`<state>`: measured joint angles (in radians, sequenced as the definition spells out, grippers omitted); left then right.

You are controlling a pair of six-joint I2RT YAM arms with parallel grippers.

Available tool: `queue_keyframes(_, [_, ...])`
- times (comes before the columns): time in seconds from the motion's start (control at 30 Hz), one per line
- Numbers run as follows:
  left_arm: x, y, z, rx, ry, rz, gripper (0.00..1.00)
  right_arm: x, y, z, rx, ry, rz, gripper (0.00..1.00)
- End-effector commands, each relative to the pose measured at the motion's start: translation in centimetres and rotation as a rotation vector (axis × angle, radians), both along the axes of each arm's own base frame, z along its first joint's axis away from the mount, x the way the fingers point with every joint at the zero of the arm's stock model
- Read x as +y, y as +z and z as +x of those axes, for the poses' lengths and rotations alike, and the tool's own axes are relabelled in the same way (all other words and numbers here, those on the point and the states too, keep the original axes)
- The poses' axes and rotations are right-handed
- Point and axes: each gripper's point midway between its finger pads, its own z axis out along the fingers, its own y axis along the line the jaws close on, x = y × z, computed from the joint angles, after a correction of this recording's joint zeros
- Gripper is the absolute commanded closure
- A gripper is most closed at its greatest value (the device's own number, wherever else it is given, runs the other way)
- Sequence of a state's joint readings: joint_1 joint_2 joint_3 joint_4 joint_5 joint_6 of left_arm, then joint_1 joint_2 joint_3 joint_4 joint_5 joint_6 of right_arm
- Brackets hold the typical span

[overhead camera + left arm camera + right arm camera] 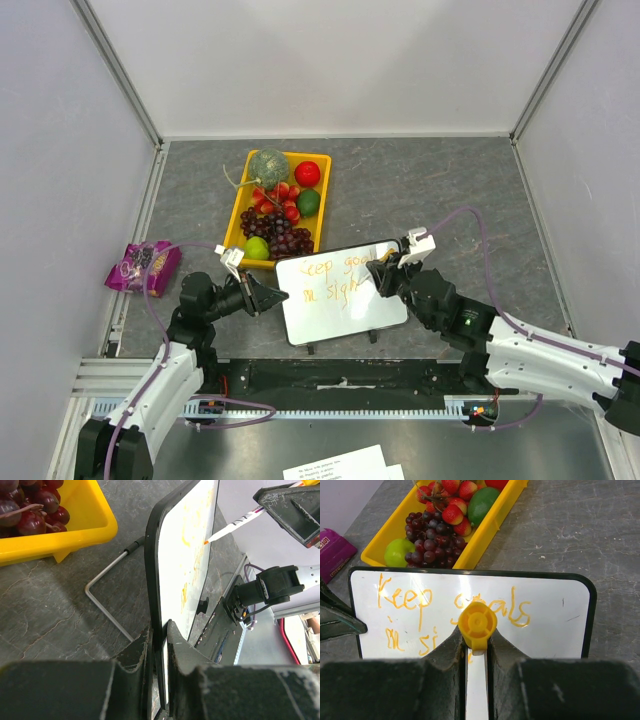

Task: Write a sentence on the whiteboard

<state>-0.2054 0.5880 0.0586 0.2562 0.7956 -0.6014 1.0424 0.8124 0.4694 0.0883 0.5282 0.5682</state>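
The whiteboard (345,310) stands tilted at the table's near middle. Its orange sentence (335,280) reads "Keep goals" over "in si…" in the right wrist view (420,600). My left gripper (272,296) is shut on the board's left edge, with one finger on each face (159,635). My right gripper (390,268) is shut on an orange marker (477,623), whose yellow end faces the camera. The marker (235,526) points its tip at the board face (187,570), touching or nearly touching it. The marker hides the letters behind it.
A yellow tray (237,215) of grapes, strawberries, limes and a melon sits just behind the board. A purple snack packet (143,265) lies at the left. The board's bent wire stand (102,602) rests on the table. Printed paper sheets (340,465) lie at the near edge.
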Motion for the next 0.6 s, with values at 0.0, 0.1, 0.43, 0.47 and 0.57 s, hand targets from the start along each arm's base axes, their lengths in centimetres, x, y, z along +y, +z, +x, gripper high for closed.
queue_keyframes(0.0, [0.2, 0.3, 0.6, -0.057, 0.019, 0.016, 0.98, -2.0, -0.7, 0.6, -0.007, -0.085, -0.042, 1.00])
queue_keyframes(0.1, [0.2, 0.3, 0.6, -0.055, 0.019, 0.017, 0.98, -2.7, -0.6, 0.7, -0.010, -0.108, -0.053, 1.00])
queue_keyframes(0.43, [0.2, 0.3, 0.6, -0.058, 0.017, 0.016, 0.98, -2.9, 0.6, 0.6, -0.020, -0.111, -0.029, 1.00])
queue_keyframes(0.47, [0.2, 0.3, 0.6, -0.057, 0.018, 0.016, 0.98, -2.7, 1.2, 0.6, -0.028, -0.103, -0.014, 1.00])
queue_keyframes(0.57, [0.2, 0.3, 0.6, -0.060, 0.017, 0.016, 0.98, -2.7, 2.7, 0.4, -0.048, -0.091, 0.021, 1.00])
